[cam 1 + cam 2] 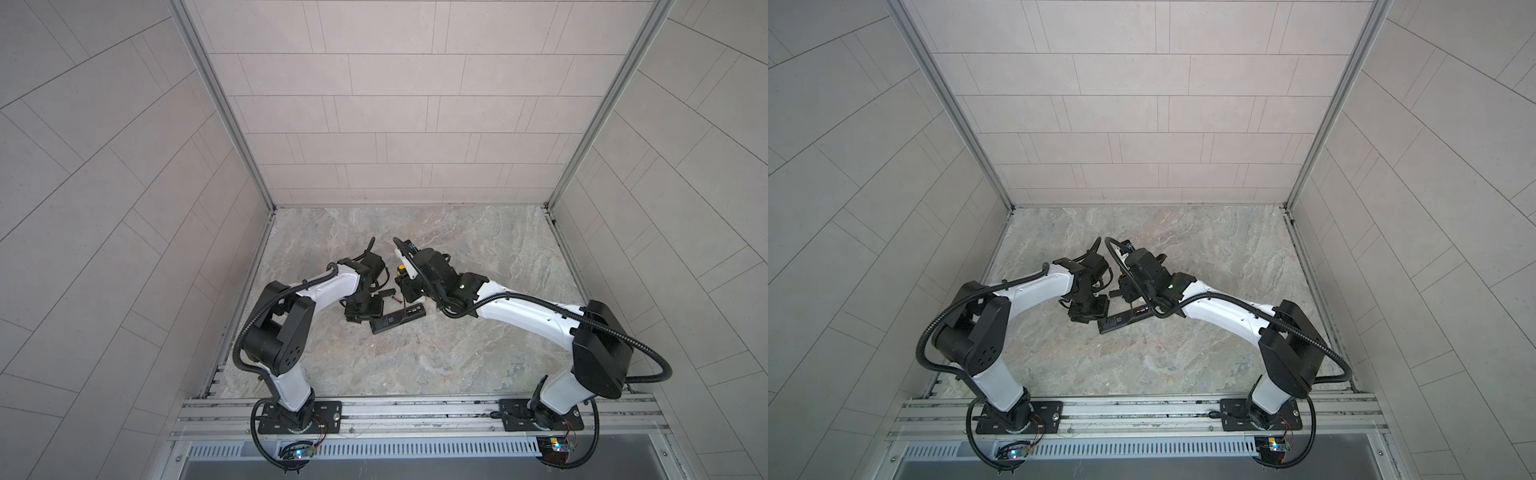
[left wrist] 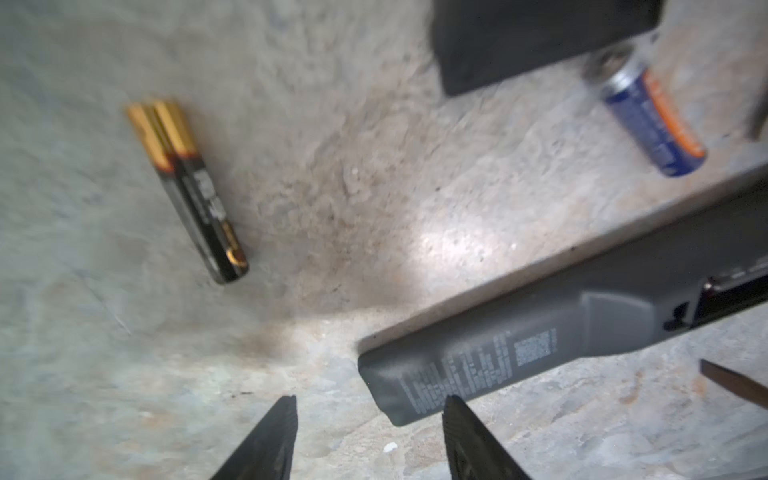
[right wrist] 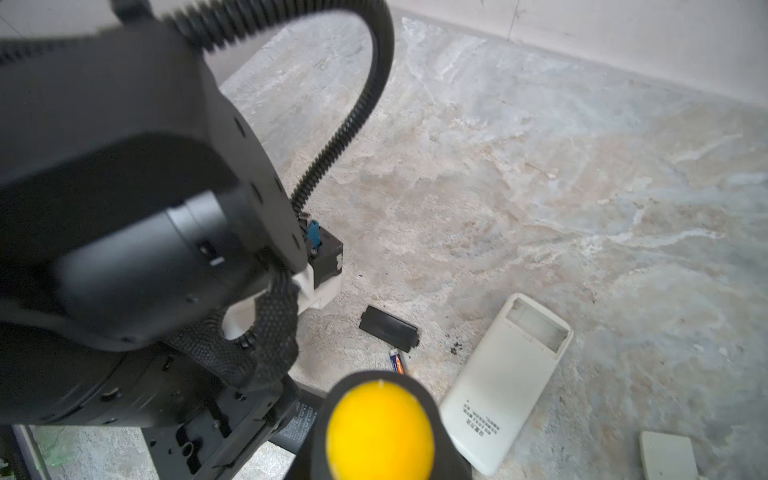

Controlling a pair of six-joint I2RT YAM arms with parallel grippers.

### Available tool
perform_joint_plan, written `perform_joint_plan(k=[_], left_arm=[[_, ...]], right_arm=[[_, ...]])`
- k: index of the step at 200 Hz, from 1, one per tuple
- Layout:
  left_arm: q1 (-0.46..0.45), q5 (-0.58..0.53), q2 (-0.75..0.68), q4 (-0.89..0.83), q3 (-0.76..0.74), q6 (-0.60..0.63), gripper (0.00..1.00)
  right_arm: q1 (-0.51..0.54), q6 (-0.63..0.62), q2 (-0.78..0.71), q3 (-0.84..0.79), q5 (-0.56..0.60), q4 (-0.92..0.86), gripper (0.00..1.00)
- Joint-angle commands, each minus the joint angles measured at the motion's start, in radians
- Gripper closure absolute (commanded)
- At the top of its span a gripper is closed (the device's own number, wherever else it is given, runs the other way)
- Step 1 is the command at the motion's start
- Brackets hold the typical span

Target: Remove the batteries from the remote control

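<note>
**Task items.** The batteries (image 2: 187, 191), two black cells with gold ends, are lying side by side and touching on the bare surface (image 2: 83, 374), outside any remote. A blue-and-orange cell (image 2: 652, 116) is lying well apart from them, just beside a black cover piece (image 2: 540, 41) and near the black remote (image 2: 540, 345).

**Remotes.** The black remote is lying back-up with its cover off. Its battery bay (image 2: 731, 295) is showing something dark and glossy, but blur is preventing a finding on whether a cell is seated there. In the right wrist view the white remote (image 3: 507, 382) is also lying back-up, its compartment showing empty, with a white cover piece (image 3: 669, 457) near it.

**Grippers.**
- The left gripper (image 2: 371, 401) is hovering at the printed end of the black remote, with its jaws standing apart and holding nothing.
- The right gripper (image 1: 407, 291) is closed on the screwdriver (image 3: 380, 428). The tool's yellow end is filling the foreground of the right wrist view and hiding the fingers.
- A flat blade tip (image 2: 733, 382), apparently that tool's, is showing near the battery bay.

**Assessment.** The task is appearing largely done, with three cells out and both covers off. What is left, by judgement, is checking the black remote's bay and prising out anything seated in it.
</note>
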Motion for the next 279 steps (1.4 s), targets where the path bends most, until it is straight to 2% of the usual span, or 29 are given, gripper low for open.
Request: perform_joint_plan(k=[1,74,245,279], left_arm=[[0.030,0.072,-0.042,0.050,-0.045,-0.084,0.37],[0.087,0.127,-0.044,0.098,-0.116,-0.118,0.37],[0.091,0.149,0.010,0.136,-0.142,-0.117,0.38],[0.091,0.147,0.017,0.137,-0.146,-0.123,0.38]], right_arm=[[0.005,-0.065,-0.010,-0.017,0.015,0.056,1.00],[0.011,-0.140,0.021,-0.032,0.027,0.096,1.00],[0.059,-0.175,0.056,-0.004,0.057,0.050,1.00],[0.089,-0.247,0.066,0.035,0.127,-0.023,1.00]])
